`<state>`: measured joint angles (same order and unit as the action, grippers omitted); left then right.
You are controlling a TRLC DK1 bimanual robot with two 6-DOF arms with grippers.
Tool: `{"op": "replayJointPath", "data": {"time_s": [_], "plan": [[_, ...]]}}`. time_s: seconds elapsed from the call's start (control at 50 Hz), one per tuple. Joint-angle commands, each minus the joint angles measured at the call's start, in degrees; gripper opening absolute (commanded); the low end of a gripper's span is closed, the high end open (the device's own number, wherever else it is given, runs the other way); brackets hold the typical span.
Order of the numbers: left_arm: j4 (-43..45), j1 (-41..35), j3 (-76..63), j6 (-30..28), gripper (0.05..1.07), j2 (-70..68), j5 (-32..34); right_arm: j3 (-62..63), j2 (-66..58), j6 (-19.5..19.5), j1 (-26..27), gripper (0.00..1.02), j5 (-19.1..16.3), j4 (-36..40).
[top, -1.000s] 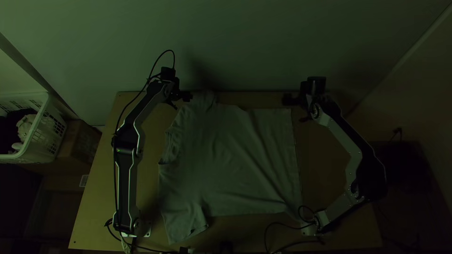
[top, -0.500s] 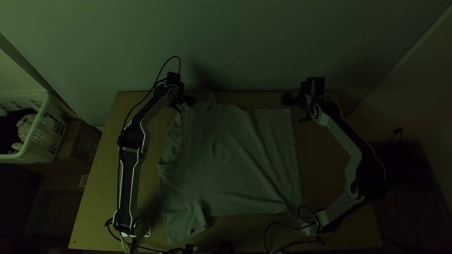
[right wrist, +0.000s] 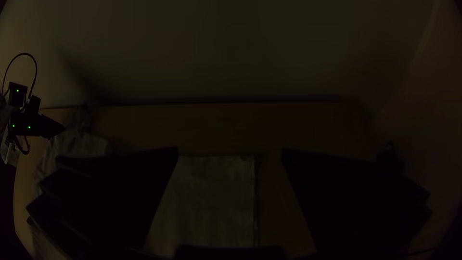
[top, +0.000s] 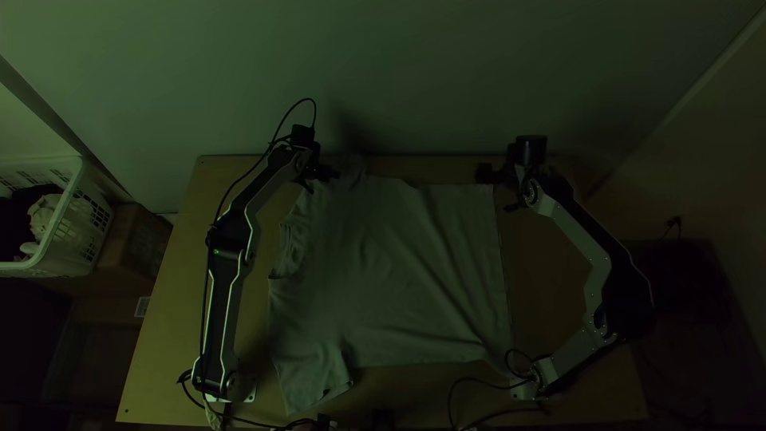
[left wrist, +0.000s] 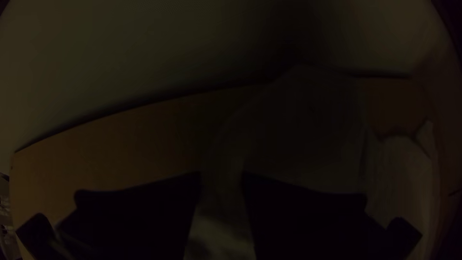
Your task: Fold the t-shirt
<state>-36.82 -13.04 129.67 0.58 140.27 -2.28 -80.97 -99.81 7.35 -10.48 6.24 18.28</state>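
T-shirt (top: 391, 271) spread on the surface (top: 163, 335), neck end toward L edge, hem (top: 496, 271) toward R; far sleeve (top: 351, 169) rumpled at far edge, near sleeve (top: 313, 389) by near edge.

Risks, L to R: L gripper (top: 329, 172) is right by the far sleeve, jaws spread, cloth visible btwn them; can't tell if they touch it. Closing too high = prob. air or top layer only, w/ the rest dragging. Rumpled sleeve could also fold in crooked. R gripper (right wrist: 231, 151) is near the hem's far corner, jaws spread wide, nothing pinched; closing w/o lining up cd miss the hem. Uneven lift btwn arms wd skew the shirt.

Vs earlier frame: L gripper's shifted R & slightly twd near edge, closer in on the far sleeve. Shirt: no visible change. R gripper: tiny shift at most.
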Motion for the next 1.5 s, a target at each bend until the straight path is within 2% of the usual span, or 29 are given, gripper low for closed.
{"op": "replayJointPath", "data": {"time_s": [0.0, 0.28, 0.5, 0.72, 0.9, 1.1, 1.18, 1.42, 1.44, 1.48], "plan": [[-2.0, 0.2, 0.2, -1.1, 0.08, 1.6, -0.1, 1.1, -2.0, 1.6, 0.0, 0.98, 0.4, 0.1], [-2.9, 2.3, 0.1, -0.7, 0.08, -0.7, -0.1, -3.2, -7.2, 2.8, 0.0, 0.98, 0.4, 4.9], [-3.6, 3.1, 0.1, -0.8, 0.08, -2.2, 0.0, -14.2, -15.7, 4.9, 0.5, 0.98, 0.4, 16.1], [-4.1, 3.1, -0.1, -0.5, 0.08, -3.2, 0.0, -20.0, -20.4, 6.8, 1.1, 0.97, 0.4, 17.0], [-4.5, 3.3, -0.2, -0.3, 0.08, -3.6, 0.0, -28.0, -26.6, 8.7, 2.3, 0.95, 0.4, 22.4], [-4.5, 4.1, -0.2, -0.3, 0.08, -4.1, 0.1, -32.7, -31.1, 9.6, 3.2, 0.92, 0.4, 24.4], [-4.6, 4.4, -0.2, -0.3, 0.08, -4.2, 0.1, -34.5, -32.9, 10.4, 3.3, 0.84, 0.4, 25.7], [-5.4, 4.9, -0.6, -0.3, 0.08, -4.3, 0.1, -38.4, -36.6, 11.1, 3.3, 0.83, 0.4, 29.3], [-5.4, 4.9, -0.6, -0.3, 0.08, -4.4, 0.1, -38.5, -36.8, 11.1, 3.2, 0.79, 0.4, 29.4], [-5.4, 5.0, -0.6, -0.2, 0.08, -4.4, 0.2, -38.6, -37.0, 11.0, 3.2, 0.64, 0.4, 29.4]]}}
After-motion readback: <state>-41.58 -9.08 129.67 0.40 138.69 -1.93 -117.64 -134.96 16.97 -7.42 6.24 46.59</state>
